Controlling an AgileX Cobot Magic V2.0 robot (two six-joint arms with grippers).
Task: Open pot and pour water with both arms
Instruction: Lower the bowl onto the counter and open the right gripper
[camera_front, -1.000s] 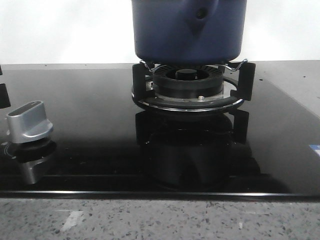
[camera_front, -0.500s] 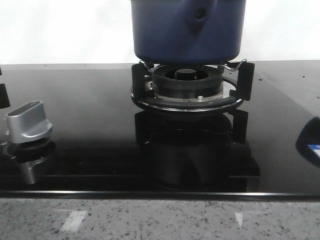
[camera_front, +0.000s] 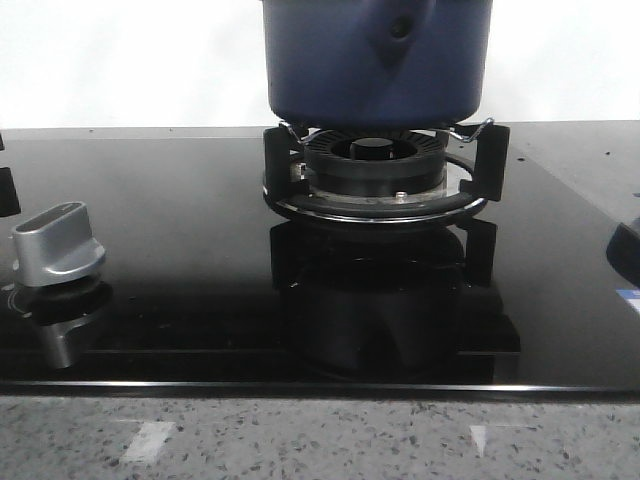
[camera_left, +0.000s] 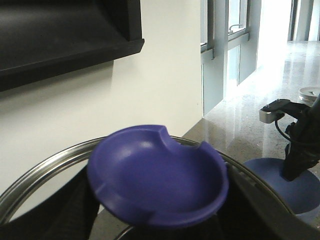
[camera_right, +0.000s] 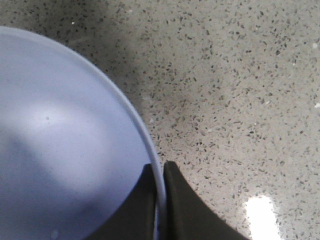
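The dark blue pot (camera_front: 375, 60) stands on the black burner (camera_front: 375, 165); its top is cut off by the front view. In the left wrist view my left gripper (camera_left: 160, 212) is shut on the lid's blue dished knob (camera_left: 157, 175), with the lid's steel rim (camera_left: 40, 170) curving behind it. The lid is lifted, with wall and windows behind it. My right gripper (camera_right: 160, 182) is shut on the rim of a pale blue bowl (camera_right: 60, 145) over the speckled counter. The right arm (camera_left: 300, 135) and the bowl (camera_left: 300, 192) also show in the left wrist view.
A silver knob (camera_front: 58, 245) sits at the left of the black glass hob (camera_front: 180, 230). A dark shape (camera_front: 628, 255) shows at the hob's right edge. The speckled counter (camera_front: 320, 440) runs along the front. A black hood (camera_left: 60, 35) hangs on the wall.
In the front view a dark shape has come in at the hob's right edge and then drawn back a little to the right and up. The pot and the silver knob have not moved.
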